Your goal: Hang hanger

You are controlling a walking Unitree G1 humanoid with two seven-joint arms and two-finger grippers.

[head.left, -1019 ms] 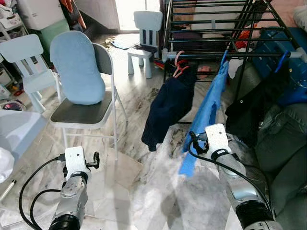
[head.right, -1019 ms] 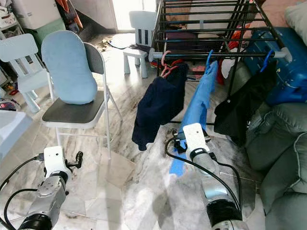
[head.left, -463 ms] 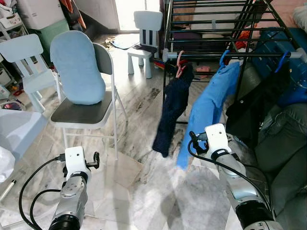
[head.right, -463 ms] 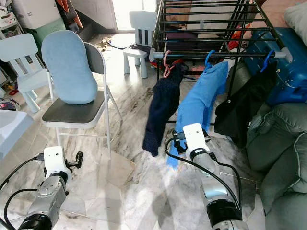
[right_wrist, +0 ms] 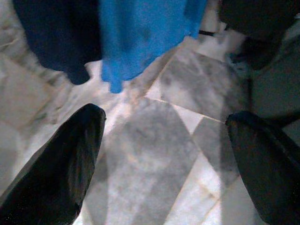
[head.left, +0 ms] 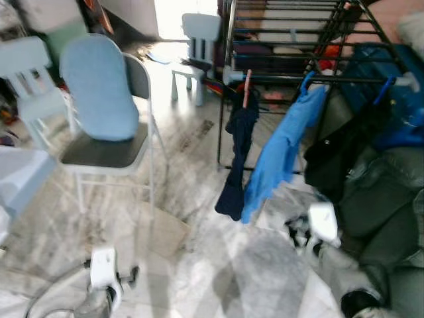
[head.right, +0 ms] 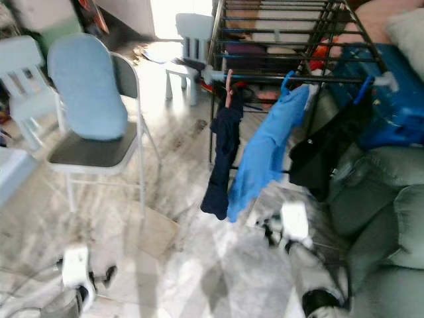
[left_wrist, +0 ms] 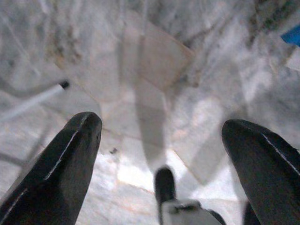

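A blue shirt (head.left: 281,152) hangs on a blue hanger (head.left: 309,79) from the front rail (head.left: 278,78) of a black drying rack. Left of it a navy garment (head.left: 237,156) hangs on a pink hanger (head.left: 247,89). To the right, a black garment (head.left: 341,149) hangs on another blue hanger. My right gripper (right_wrist: 164,115) is open and empty, low over the marble floor below the shirt's hem (right_wrist: 140,42). My left gripper (left_wrist: 160,123) is open too, low over bare floor at the front left (head.left: 126,277).
A folding chair with a light blue cushion (head.left: 99,93) stands at the left, with small pale chairs (head.left: 199,40) behind it. A grey sofa (head.left: 391,199) fills the right side, with a blue case (head.left: 397,99) behind it. Marble floor lies between the chair and the rack.
The whole picture has shifted and blurred, so the camera moved. Both arms sit lower in view. The navy garment and blue shirt, swinging earlier, hang straighter.
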